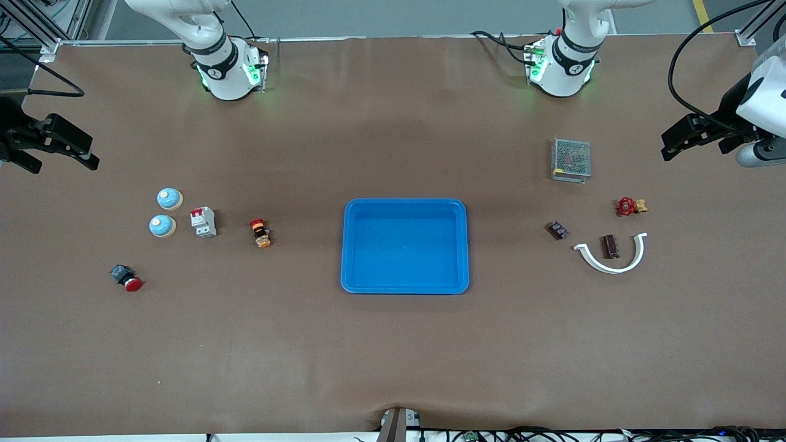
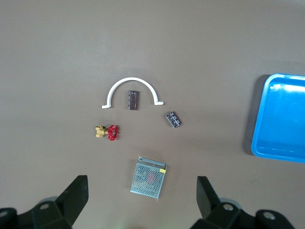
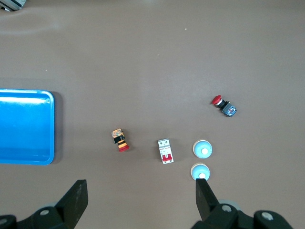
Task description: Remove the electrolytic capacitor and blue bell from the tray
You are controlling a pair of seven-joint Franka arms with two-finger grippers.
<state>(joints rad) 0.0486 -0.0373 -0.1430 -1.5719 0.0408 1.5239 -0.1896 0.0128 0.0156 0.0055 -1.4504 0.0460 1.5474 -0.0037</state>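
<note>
Two blue bells (image 1: 169, 198) (image 1: 163, 226) sit side by side toward the right arm's end of the table; they also show in the right wrist view (image 3: 202, 149) (image 3: 199, 171). Two small dark capacitors (image 1: 557, 230) (image 1: 610, 245) lie toward the left arm's end, one inside a white arc (image 1: 611, 261); both show in the left wrist view (image 2: 173, 119) (image 2: 133, 100). A blue tray (image 1: 404, 245) lies empty mid-table. My right gripper (image 1: 64, 161) (image 3: 141, 200) is open, high over the table's end. My left gripper (image 1: 694, 152) (image 2: 143, 200) is open, high over the other end.
Near the bells are a white breaker (image 1: 203, 221), an orange-black button (image 1: 260, 233) and a red push button (image 1: 126, 278). Near the capacitors are a metal mesh box (image 1: 571, 159) and a red-handled brass valve (image 1: 630, 206).
</note>
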